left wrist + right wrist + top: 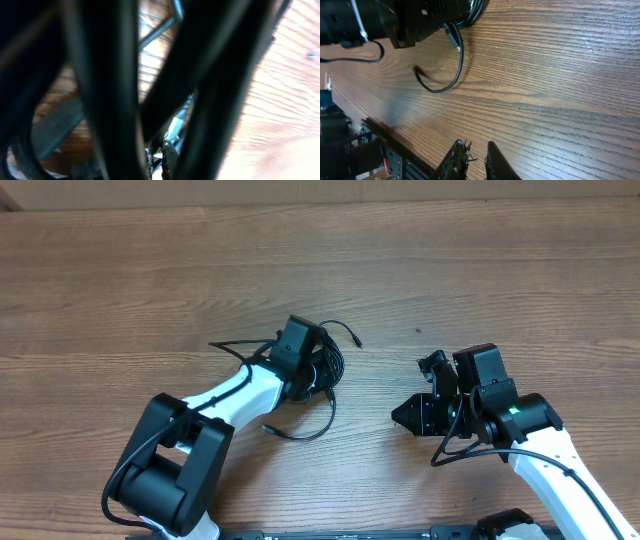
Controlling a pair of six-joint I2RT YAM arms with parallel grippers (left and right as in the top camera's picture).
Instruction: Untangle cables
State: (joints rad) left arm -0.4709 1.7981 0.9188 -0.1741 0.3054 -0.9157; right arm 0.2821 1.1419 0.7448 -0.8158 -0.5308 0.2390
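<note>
- Black strands of the cables point(115, 90) sit right against the left wrist lens, blurred and filling most of the frame. The desk point(285, 100) shows broadly at the right and in slivers between the strands.
- Overhead: the cables point(328, 368) are a tight bundle just left of frame centre, with the left end effector point(318, 366) down on or in it.
- Left end effector state: closed. Its fingers are hidden in the overhead and show only faintly between strands in its own wrist view, so a grip on the bundle is unconfirmed.
- Loose runs out of the bundle:
  - one plug end point(355, 340) points to the upper right

  - one loop point(312, 430) sags below the bundle and ends in a plug at lower left
- Right wrist view shows the same loop point(447, 82) lying flat on the desk point(560, 75), with the bundle at the top edge.
- Right end effector point(403, 415) is right of centre in the overhead, well apart from the bundle and pointing toward it.
- In its own view, the right end effector point(472, 162) has its fingers point(454, 161) drawn narrow, only a slit between them and nothing held.
- Progress, my read: early.
  - The two cords are not separated and the core is a single knot of coils.
  - Only the tails are free.
- Left to do, as I judge it:
  - get a second grip on a free tail or plug
  - pull the cords apart
  - lay each one out on its own
</note>
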